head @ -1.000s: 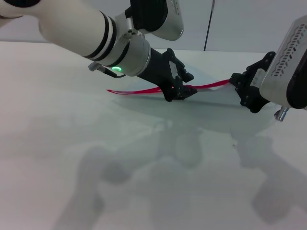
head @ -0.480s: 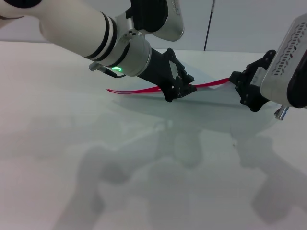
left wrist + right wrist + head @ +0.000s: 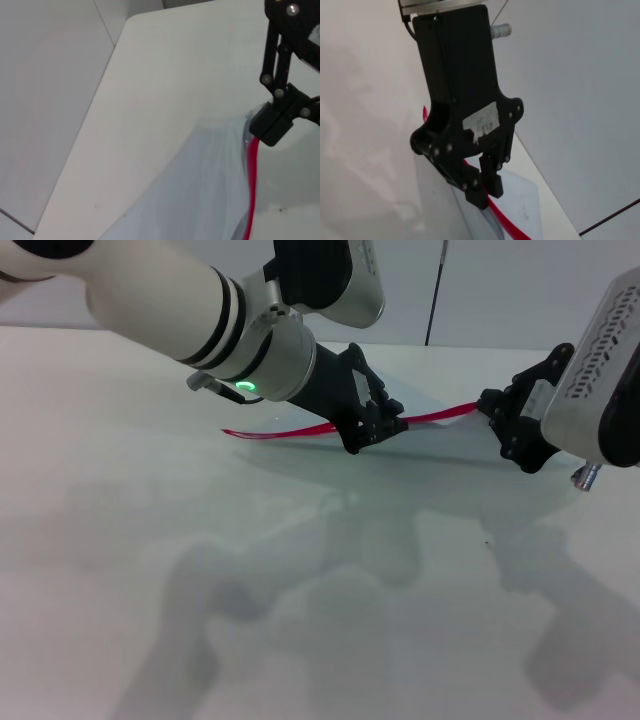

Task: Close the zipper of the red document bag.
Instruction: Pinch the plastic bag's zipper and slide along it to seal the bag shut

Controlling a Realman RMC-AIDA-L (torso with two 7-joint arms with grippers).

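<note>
Bag flat on worktop, far side, red zipper edge raised. Left claw pinching zipper mid-length, likely at slider. Right claw pinching end of zipper, likely anchoring edge taut.

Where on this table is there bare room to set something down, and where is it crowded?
Bare table spreads across the near side and the robot's left, bordered only by arm shadows. It is crowded at the far middle and right: the left gripper is clamped on the zipper, and the right gripper holds the far end of the red document bag.
</note>
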